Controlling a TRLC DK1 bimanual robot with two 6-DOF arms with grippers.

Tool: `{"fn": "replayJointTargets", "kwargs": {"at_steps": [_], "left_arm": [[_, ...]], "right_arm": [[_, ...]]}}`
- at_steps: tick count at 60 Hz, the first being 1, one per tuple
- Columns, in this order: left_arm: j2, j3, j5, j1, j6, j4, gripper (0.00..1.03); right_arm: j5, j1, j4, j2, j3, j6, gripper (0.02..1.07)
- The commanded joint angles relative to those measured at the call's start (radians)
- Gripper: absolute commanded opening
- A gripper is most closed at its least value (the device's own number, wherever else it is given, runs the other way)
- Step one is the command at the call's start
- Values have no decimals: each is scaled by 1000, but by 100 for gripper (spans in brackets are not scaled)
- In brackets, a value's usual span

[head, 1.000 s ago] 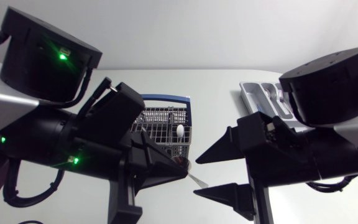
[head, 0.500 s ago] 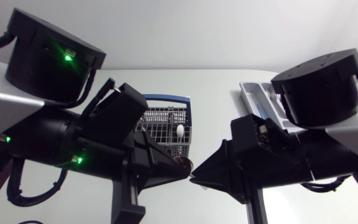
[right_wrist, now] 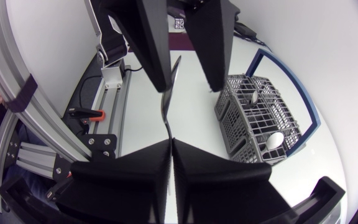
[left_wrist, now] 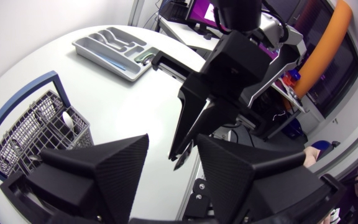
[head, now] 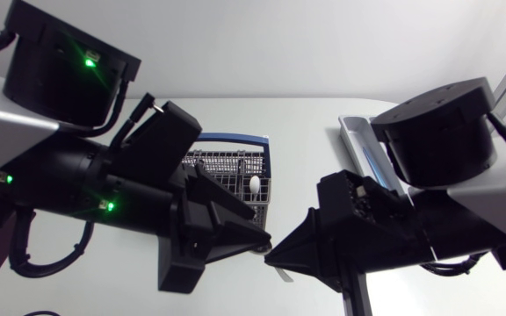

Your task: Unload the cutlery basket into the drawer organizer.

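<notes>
Right claw (right_wrist: 169,144) nearer — basket (right_wrist: 244,118) beyond spoon (right_wrist: 168,93)

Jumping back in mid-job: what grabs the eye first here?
Two black hands meet tip to tip over the table: the right hand is shut on a silver utensil that stands inside the open left hand. Beside the left hand sits the wire cutlery basket; the grey drawer organizer lies across the table from it.
</notes>
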Motion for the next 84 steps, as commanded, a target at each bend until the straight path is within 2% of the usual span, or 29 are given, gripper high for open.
{"fn": "replayJointTargets", "kwargs": {"at_steps": [1,5,12,16,19,23,27,31,36,49,59,67,74,84], "left_arm": [[13,43,9,27,-25,-8,79],[13,63,10,67,-50,-25,86],[23,89,10,152,-96,-25,92],[25,100,7,202,-133,-16,94],[40,115,6,277,-174,-15,94],[57,123,-43,300,-232,-15,94],[68,127,-77,307,-294,-24,98],[85,126,-126,307,-377,-24,98],[117,109,-128,307,-496,-19,99],[141,97,-145,324,-604,-30,99],[148,77,-178,327,-644,-31,99],[148,63,-249,320,-682,-30,99],[148,58,-255,318,-711,-31,99],[160,54,-326,298,-702,-36,99]], "right_arm": [[14,10,-8,17,-34,19,8],[39,7,-14,23,-43,17,8],[65,-7,-37,20,-63,-6,8],[87,-36,-48,9,-77,-32,8],[88,-74,-59,0,-86,-56,8],[97,-142,-72,-9,-97,-104,8],[114,-205,-92,-20,-100,-159,8],[116,-284,-118,-38,-91,-227,8],[114,-395,-144,-49,-75,-317,8],[116,-665,-152,-28,-43,-567,8],[131,-858,-60,60,-37,-748,8],[139,-988,46,166,-23,-872,8],[157,-1056,130,261,-6,-937,8],[195,-1151,253,419,41,-1015,8]]}}
